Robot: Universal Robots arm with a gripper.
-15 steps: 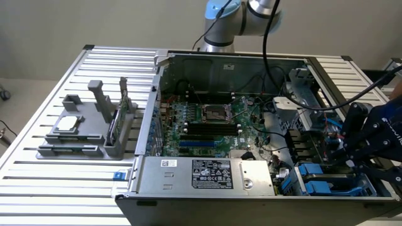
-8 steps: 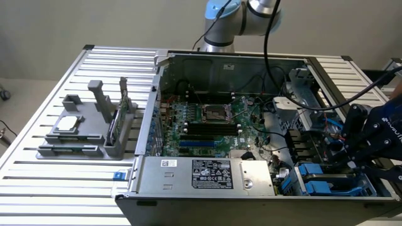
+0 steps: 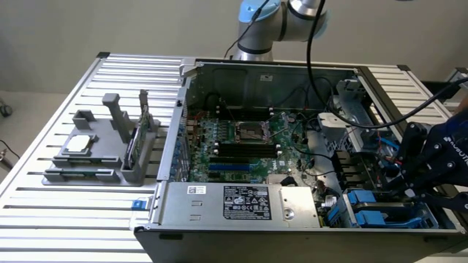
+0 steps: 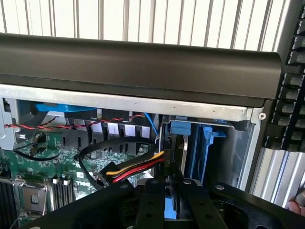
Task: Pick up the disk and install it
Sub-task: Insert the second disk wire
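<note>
Wrist view: the gripper (image 4: 166, 202) is seen narrowed at the drive bay (image 4: 202, 143), where snagging on the adjacent power cable (image 4: 136, 168) or misaligned entry is judged possible.

Hand (image 3: 409, 186) in case (image 3: 292, 241), exterior view's right.

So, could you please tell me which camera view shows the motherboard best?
The exterior view: the motherboard lies open to the camera inside the computer case, nearly all of it visible with its slots and central socket. The wrist view catches just a green corner, partly behind cables.
</note>
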